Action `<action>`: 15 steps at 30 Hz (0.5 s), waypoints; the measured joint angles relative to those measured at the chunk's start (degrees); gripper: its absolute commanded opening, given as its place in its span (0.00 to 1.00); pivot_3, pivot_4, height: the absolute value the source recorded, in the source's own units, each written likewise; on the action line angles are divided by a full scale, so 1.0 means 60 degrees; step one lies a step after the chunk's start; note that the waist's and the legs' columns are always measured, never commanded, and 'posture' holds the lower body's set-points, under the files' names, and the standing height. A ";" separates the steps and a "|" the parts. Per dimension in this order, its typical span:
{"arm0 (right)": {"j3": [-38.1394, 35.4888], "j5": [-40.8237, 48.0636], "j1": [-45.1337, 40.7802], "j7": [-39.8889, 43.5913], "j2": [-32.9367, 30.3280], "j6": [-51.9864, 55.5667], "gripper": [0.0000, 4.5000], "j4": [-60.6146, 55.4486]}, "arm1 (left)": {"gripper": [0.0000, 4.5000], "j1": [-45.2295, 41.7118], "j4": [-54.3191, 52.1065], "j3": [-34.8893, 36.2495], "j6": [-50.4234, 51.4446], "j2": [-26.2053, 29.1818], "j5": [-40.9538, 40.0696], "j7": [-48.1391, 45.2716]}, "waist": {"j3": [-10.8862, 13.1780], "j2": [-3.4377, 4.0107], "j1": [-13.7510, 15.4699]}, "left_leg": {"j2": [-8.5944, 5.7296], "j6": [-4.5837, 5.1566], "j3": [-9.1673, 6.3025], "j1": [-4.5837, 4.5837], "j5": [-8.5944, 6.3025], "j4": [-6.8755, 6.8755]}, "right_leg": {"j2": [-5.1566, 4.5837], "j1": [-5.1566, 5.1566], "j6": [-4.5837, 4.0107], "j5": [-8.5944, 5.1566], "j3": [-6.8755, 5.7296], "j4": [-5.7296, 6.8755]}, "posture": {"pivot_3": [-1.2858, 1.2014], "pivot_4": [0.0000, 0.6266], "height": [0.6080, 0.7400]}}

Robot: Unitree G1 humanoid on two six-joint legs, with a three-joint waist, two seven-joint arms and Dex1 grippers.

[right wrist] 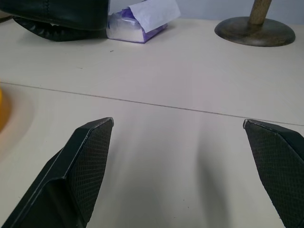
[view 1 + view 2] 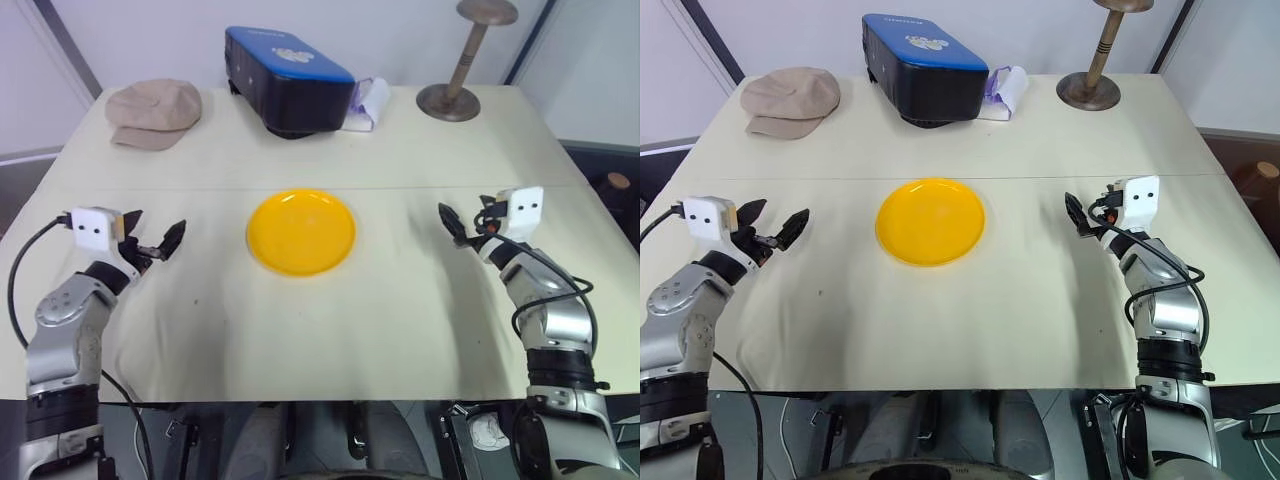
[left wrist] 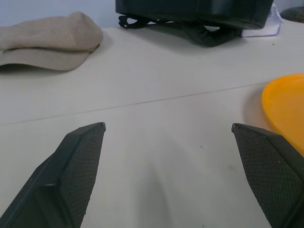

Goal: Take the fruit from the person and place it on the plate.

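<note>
I see plate (image 2: 301, 231) bare, mid-table | left gripper (image 2: 154, 240) spread wide, holding nothing | right gripper (image 2: 1080, 217) same, wide and unladen, both flanking plate

A bright yellow plate (image 2: 301, 231), a tan cap (image 2: 153, 113), a blue-topped black case (image 2: 288, 80) and a brown stand (image 2: 463, 72) sit on the cream worktop (image 2: 300, 330).

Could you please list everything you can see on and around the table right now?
plate: one, bright yellow, table centre, nothing on it
cap: one, tan, far left corner
case: one, blue top and black sides, far middle
tissue pack: one, white and purple, right beside the case
stand: one, brown wood, far right
table: one, cream cover
left gripper: one, black, open, left of the plate
right gripper: one, black, open, right of the plate
</note>
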 measured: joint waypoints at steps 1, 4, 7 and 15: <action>0.0000 0.0000 0.0000 0.0004 0.0000 0.0000 0.99 0.0000 | 1.00 0.0028 -0.0020 0.0022 0.0030 0.0002 -0.0048 -0.0024 | 0.0000 0.0000 0.0000 | 0.0000 0.0000 0.0000 0.0000 0.0000 0.0000 | 0.0000 0.0000 0.0000 0.0000 0.0000 0.0000 | 0.52 0.24 1.00; 0.0000 0.0000 0.0000 0.0015 -0.0002 0.0000 0.99 0.0002 | 1.00 0.0139 -0.0121 0.0056 0.0086 0.0004 -0.0147 -0.0041 | 0.0000 0.0000 0.0000 | 0.0000 0.0000 0.0000 0.0000 0.0000 0.0001 | 0.0000 0.0000 0.0000 0.0000 0.0000 0.0000 | 0.52 0.24 1.00; -0.0001 0.0000 0.0000 0.0019 -0.0005 0.0000 0.99 0.0002 | 1.00 0.0217 -0.0283 0.0057 0.0084 0.0003 -0.0188 -0.0037 | 0.0000 0.0000 0.0005 | 0.0000 0.0000 0.0000 0.0000 0.0000 0.0001 | -0.0001 0.0001 0.0000 0.0000 0.0001 0.0000 | 0.52 0.24 1.00; -0.0001 0.0000 0.0000 0.0066 -0.0006 -0.0021 0.99 0.0009 | 1.00 0.0218 -0.0321 0.0086 0.0080 0.0087 -0.0197 0.0035 | 0.0000 0.0000 -0.0001 | 0.0000 0.0000 0.0000 0.0000 0.0000 0.0002 | 0.0000 0.0001 0.0000 0.0000 0.0001 0.0000 | 0.52 0.24 1.00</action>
